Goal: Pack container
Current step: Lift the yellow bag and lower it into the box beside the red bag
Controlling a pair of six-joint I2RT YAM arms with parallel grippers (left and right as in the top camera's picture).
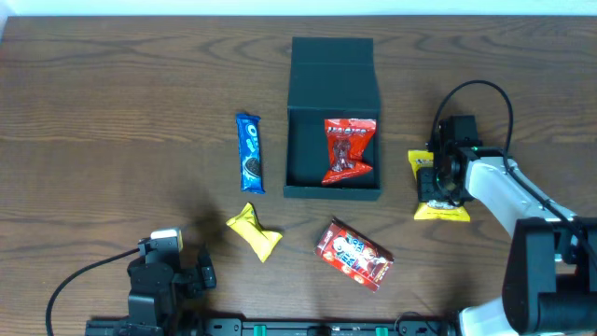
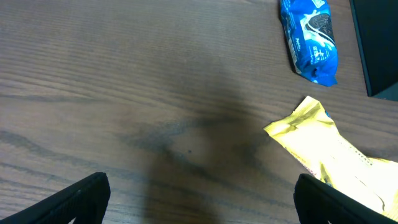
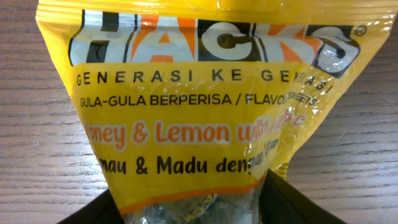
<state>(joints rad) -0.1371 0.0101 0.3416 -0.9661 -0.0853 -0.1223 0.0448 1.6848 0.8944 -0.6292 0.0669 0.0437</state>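
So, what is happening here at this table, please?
A robot is packing snacks into the container, which lies open with one red packet inside. The right fingers straddle a yellow Hacks bag beside it; I cannot confirm a grip. The left fingers are open and empty. A blue packet, a yellow packet and a red-and-white packet lie outside.

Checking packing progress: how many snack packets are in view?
5. Red packet inside the container; blue packet left of it; yellow packet and red-and-white packet nearer the arms; Hacks packet to its right, at the right claw. More may hide under the red one.
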